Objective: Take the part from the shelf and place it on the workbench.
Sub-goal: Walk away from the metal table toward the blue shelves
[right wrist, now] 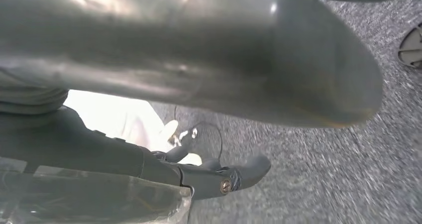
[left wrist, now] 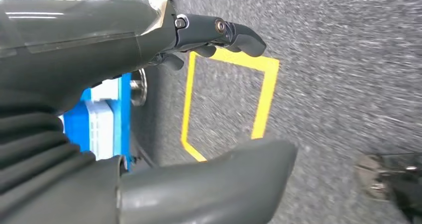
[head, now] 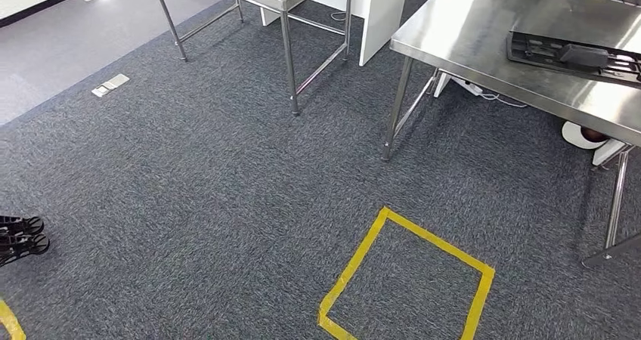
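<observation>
The black part [head: 574,54] is lying flat on the steel workbench [head: 484,45] at the far right, its long axis running along the bench top, pointing left to right and a little downward. A yellow tape square [head: 408,279] is marking the grey carpet in front of the workbench. The left hand [left wrist: 149,109] is hanging above the carpet — fingers [left wrist: 234,35] apart, grasping nothing. The right hand [right wrist: 209,134] is also released — it is holding nothing, its fingers [right wrist: 244,171] extended.

Speckled grey carpet [head: 189,181] — yellow tape square [head: 408,279] — silver steel workbench [head: 469,45]
</observation>
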